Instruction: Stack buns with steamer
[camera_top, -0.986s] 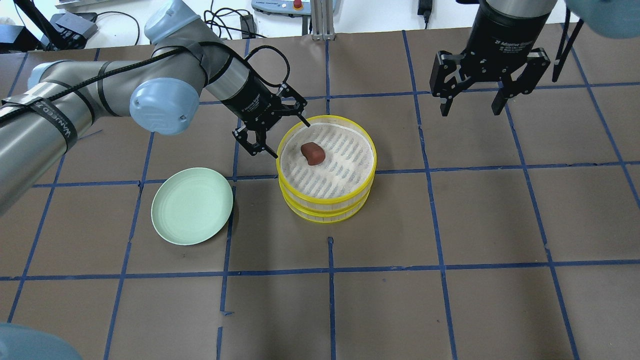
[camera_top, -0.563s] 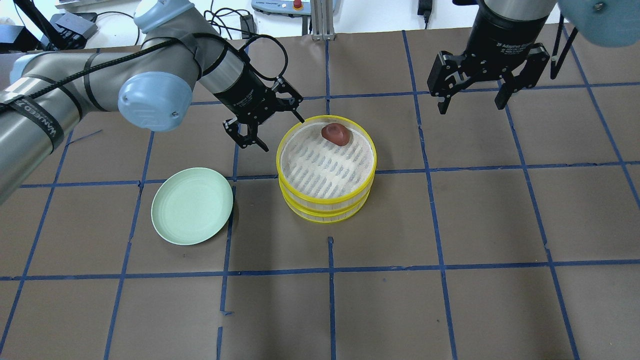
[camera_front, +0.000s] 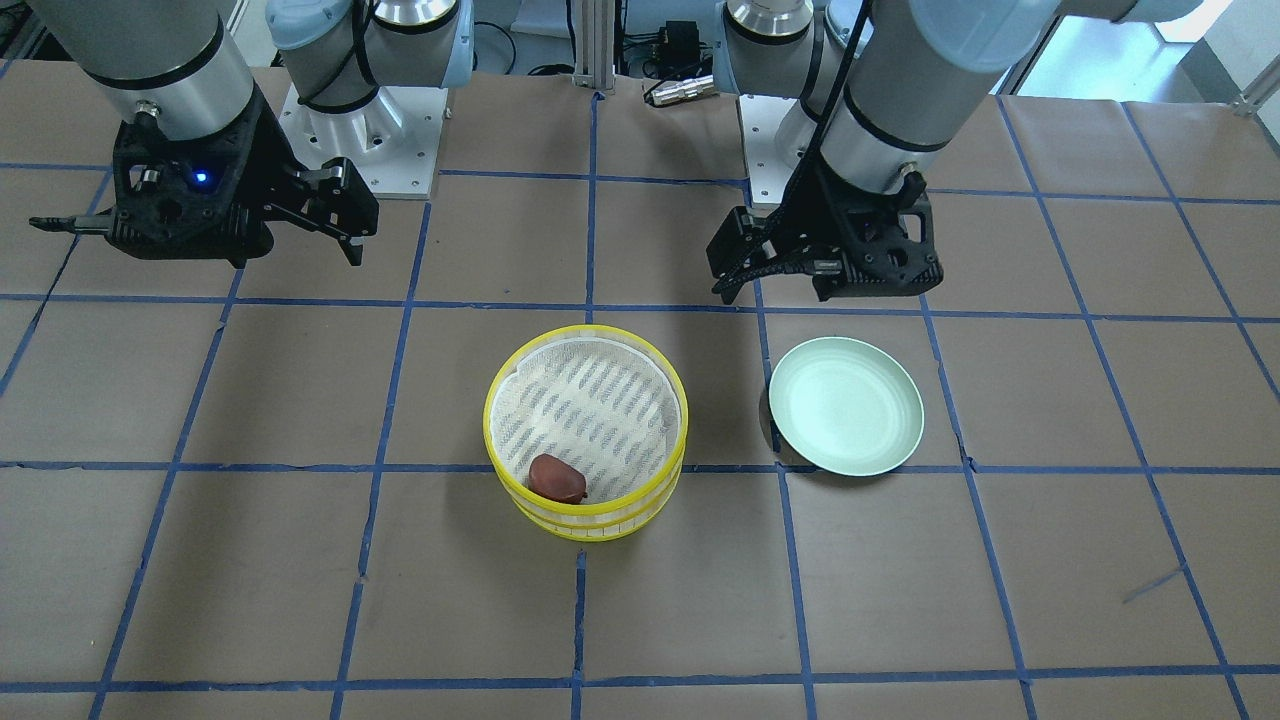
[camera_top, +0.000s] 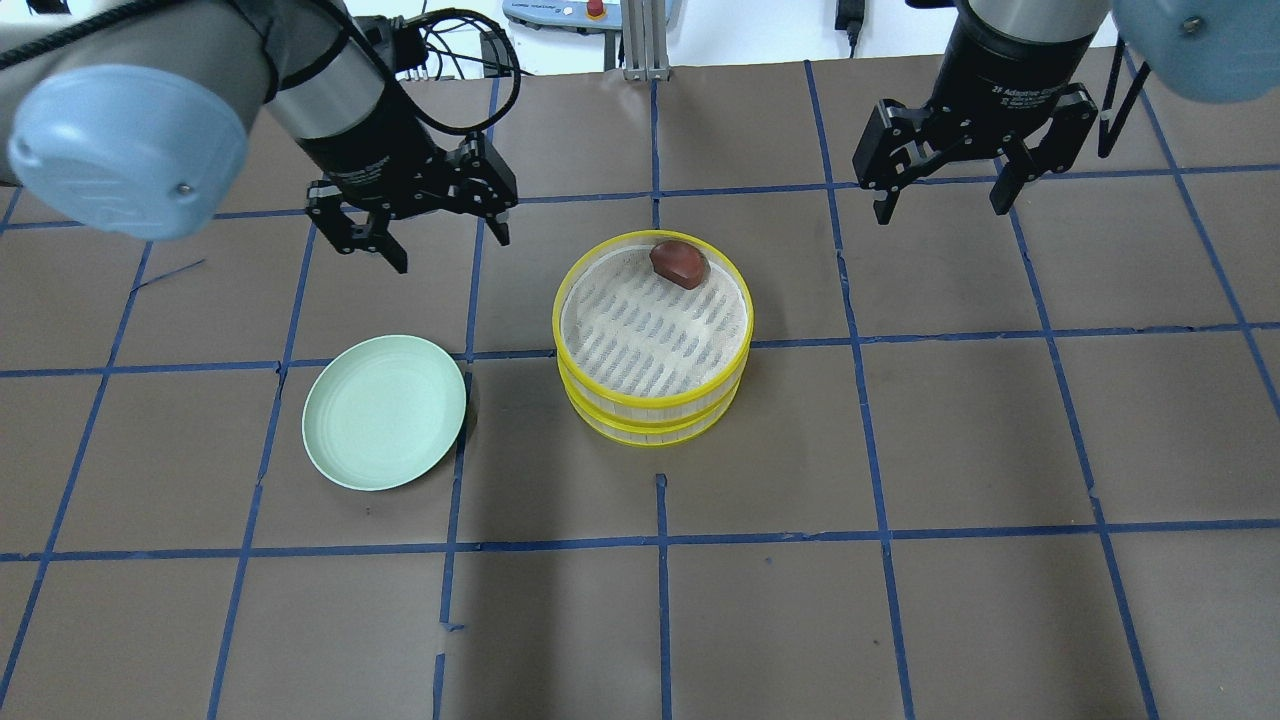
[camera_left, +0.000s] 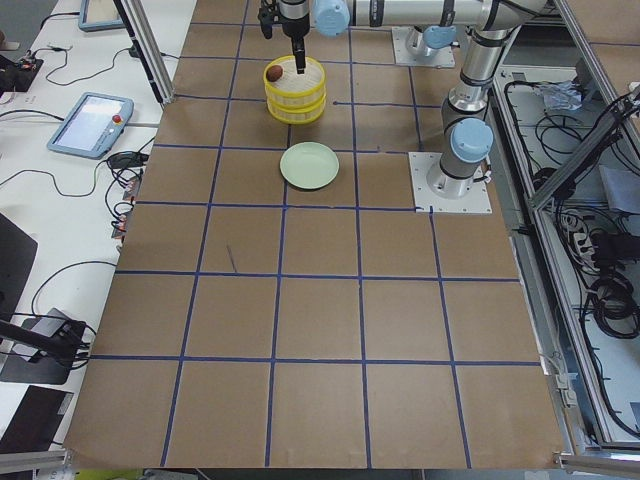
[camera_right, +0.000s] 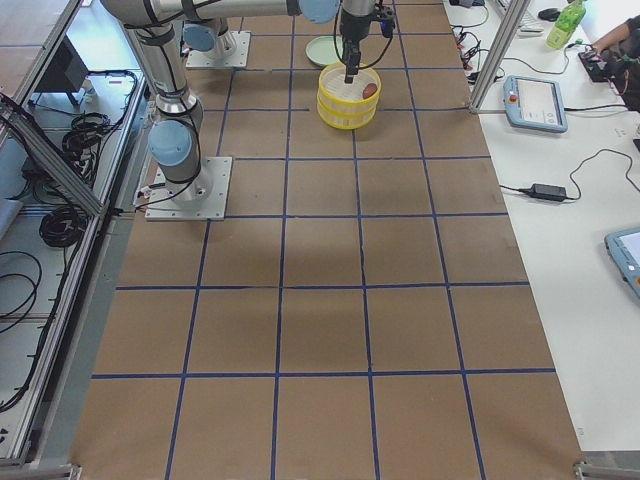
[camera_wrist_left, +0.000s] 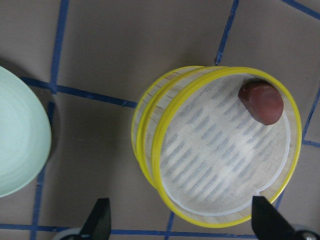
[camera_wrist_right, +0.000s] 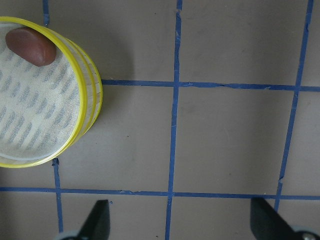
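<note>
Yellow steamer (camera_top: 652, 418): two stacked tiers at the middle of the overhead frame, standing on the bench (camera_top: 900, 450); we see a white cloth (camera_top: 640, 335) lining the top tier.
Bun (camera_top: 680, 264): reddish-brown, lying in the top tier against the rim, at the tier's upper right edge in the overhead frame. In the front-facing view we find it at the lower left of the tier.
Plate (camera_top: 385, 411): pale green, to the left of the steamer in the overhead frame, near it but not touching.
Left jaws: spread wide and gripping nothing, hanging in the upper left of the overhead frame, apart from both steamer and plate.
Right jaws: also spread wide and gripping nothing, in the upper right of the overhead frame, well apart from the steamer.
</note>
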